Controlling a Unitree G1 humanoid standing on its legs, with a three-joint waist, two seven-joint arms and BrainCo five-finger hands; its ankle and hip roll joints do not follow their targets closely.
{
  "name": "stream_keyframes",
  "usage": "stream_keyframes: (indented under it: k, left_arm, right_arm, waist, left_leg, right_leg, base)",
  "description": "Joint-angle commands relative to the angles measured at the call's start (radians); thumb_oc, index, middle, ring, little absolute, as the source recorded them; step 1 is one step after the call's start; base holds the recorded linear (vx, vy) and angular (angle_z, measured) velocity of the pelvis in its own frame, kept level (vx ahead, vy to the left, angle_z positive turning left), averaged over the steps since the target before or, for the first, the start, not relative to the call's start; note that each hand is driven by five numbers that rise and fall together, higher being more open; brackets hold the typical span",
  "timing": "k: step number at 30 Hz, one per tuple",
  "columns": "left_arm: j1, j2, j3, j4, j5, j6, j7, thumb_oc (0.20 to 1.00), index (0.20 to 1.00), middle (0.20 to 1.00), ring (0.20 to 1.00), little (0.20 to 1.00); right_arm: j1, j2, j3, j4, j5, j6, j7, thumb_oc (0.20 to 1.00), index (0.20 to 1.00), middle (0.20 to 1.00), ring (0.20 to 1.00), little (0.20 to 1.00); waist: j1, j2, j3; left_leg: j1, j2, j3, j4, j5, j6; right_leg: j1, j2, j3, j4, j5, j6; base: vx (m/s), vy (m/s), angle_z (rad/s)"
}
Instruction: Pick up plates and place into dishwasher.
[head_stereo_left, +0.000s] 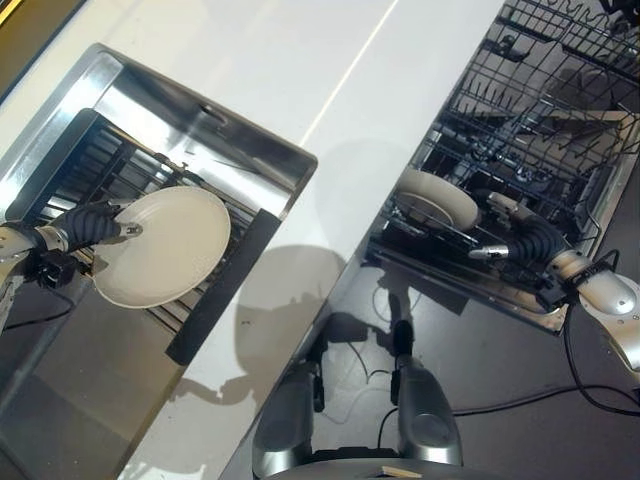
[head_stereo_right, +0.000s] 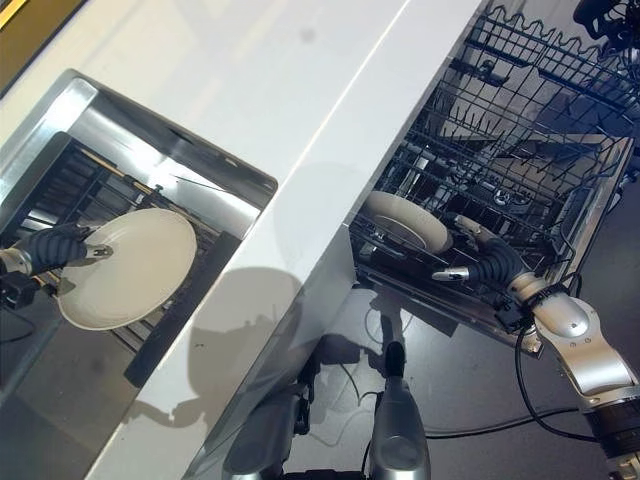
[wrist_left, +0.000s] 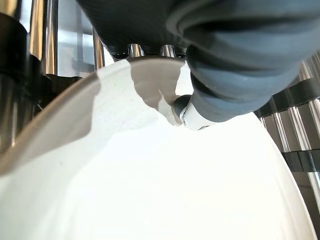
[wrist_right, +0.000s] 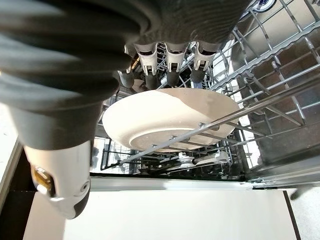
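Observation:
A white plate (head_stereo_left: 165, 250) hangs tilted over the steel sink (head_stereo_left: 200, 110). My left hand (head_stereo_left: 85, 225) is shut on its rim, with the thumb (wrist_left: 195, 112) pressed on the plate's upper face (wrist_left: 150, 190) and the fingers underneath. A second white plate (head_stereo_left: 435, 198) rests in the lower dishwasher rack (head_stereo_left: 540, 120), near its front corner. My right hand (head_stereo_left: 535, 240) is open just beside this plate (wrist_right: 170, 117). Its straight fingers (wrist_right: 172, 60) reach over the far rim, while the thumb (wrist_right: 60, 165) stays apart on the near side.
A dark grid rack (head_stereo_left: 90, 165) lies across the top of the sink under the held plate. A dark strip (head_stereo_left: 225, 290) runs along the sink's near edge. The white counter (head_stereo_left: 330, 70) separates the sink from the pulled-out dishwasher rack, whose upright wire tines surround the resting plate.

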Motion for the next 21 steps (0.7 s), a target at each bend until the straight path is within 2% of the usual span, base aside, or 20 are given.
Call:
stream_keyframes:
  k: [1, 5, 7, 10, 12, 18, 20, 21]
  left_arm:
    - [0.206, -0.146, -0.186, -0.275, -0.109, -0.006, -0.318, 0.2, 0.2, 0.2, 0.2, 0.2]
    - [0.221, -0.148, -0.158, -0.295, -0.121, -0.027, -0.274, 0.2, 0.2, 0.2, 0.2, 0.2]
    - [0.23, -0.149, -0.134, -0.306, -0.121, -0.085, -0.184, 0.2, 0.2, 0.2, 0.2, 0.2]
    - [0.251, -0.165, -0.061, -0.34, -0.138, -0.122, -0.023, 0.2, 0.2, 0.2, 0.2, 0.2]
    - [0.283, -0.182, 0.03, -0.362, -0.096, -0.126, 0.094, 0.2, 0.2, 0.2, 0.2, 0.2]
    - [0.37, -0.209, 0.229, -0.372, 0.108, -0.165, 0.328, 0.2, 0.2, 0.2, 0.2, 0.2]
    - [0.389, -0.213, 0.276, -0.375, 0.162, -0.186, 0.39, 0.2, 0.2, 0.2, 0.2, 0.2]
    - [0.414, -0.214, 0.331, -0.38, 0.205, -0.21, 0.434, 0.2, 0.2, 0.2, 0.2, 0.2]
  right_arm:
    - [-0.009, -0.029, -0.004, -0.04, 0.035, -0.073, -0.014, 1.0, 1.0, 1.0, 1.0, 1.0]
    - [0.007, -0.024, -0.009, -0.044, 0.033, -0.08, -0.013, 1.0, 1.0, 1.0, 1.0, 1.0]
    - [0.018, -0.02, -0.016, -0.043, 0.031, -0.084, -0.012, 1.0, 1.0, 1.0, 1.0, 1.0]
    - [0.049, -0.01, -0.041, -0.047, 0.026, -0.087, -0.004, 1.0, 1.0, 1.0, 1.0, 1.0]
    - [0.093, 0.017, -0.085, -0.049, 0.009, -0.093, 0.017, 1.0, 1.0, 1.0, 1.0, 1.0]
    - [0.165, 0.07, -0.168, -0.049, -0.011, -0.095, 0.061, 1.0, 1.0, 1.0, 1.0, 1.0]
    - [0.174, 0.078, -0.181, -0.05, -0.016, -0.092, 0.065, 1.0, 1.0, 1.0, 1.0, 1.0]
    - [0.192, 0.091, -0.203, -0.053, -0.024, -0.093, 0.075, 1.0, 1.0, 1.0, 1.0, 1.0]
  waist:
    - [-0.003, -0.036, -0.066]
    - [0.004, -0.035, -0.083]
    - [0.008, -0.035, -0.097]
    - [0.018, -0.036, -0.117]
    - [0.03, -0.038, -0.142]
    - [0.06, -0.048, -0.198]
    - [0.066, -0.051, -0.21]
    - [0.074, -0.052, -0.225]
  left_leg:
    - [-0.07, -0.01, 0.026, 0.062, -0.022, 0.024]
    - [-0.052, -0.01, 0.024, 0.049, -0.023, 0.024]
    - [-0.039, -0.01, 0.022, 0.042, -0.024, 0.023]
    - [-0.021, -0.01, 0.018, 0.032, -0.026, 0.023]
    - [-0.005, -0.01, 0.012, 0.021, -0.028, 0.024]
    - [0.026, -0.008, -0.01, -0.003, -0.029, 0.021]
    - [0.033, -0.006, -0.015, -0.008, -0.03, 0.02]
    - [0.04, -0.004, -0.02, -0.013, -0.031, 0.018]
  right_leg:
    - [-0.031, -0.068, 0.043, 0.084, -0.038, 0.055]
    - [-0.014, -0.068, 0.036, 0.074, -0.042, 0.054]
    - [-0.001, -0.067, 0.031, 0.069, -0.046, 0.053]
    - [0.02, -0.066, 0.022, 0.061, -0.054, 0.052]
    - [0.041, -0.066, 0.012, 0.049, -0.061, 0.052]
    - [0.083, -0.062, -0.015, 0.029, -0.075, 0.051]
    - [0.091, -0.061, -0.02, 0.027, -0.08, 0.049]
    - [0.098, -0.059, -0.024, 0.026, -0.085, 0.047]
  base:
    - [0.0, 0.0, 0.0]
    - [0.0, 0.0, 0.0]
    - [0.04, -0.009, 0.0]
    - [0.06, -0.012, 0.0]
    - [0.08, -0.031, 0.04]
    - [0.05, -0.043, 0.08]
    - [0.03, -0.024, 0.04]
    - [0.04, -0.015, 0.03]
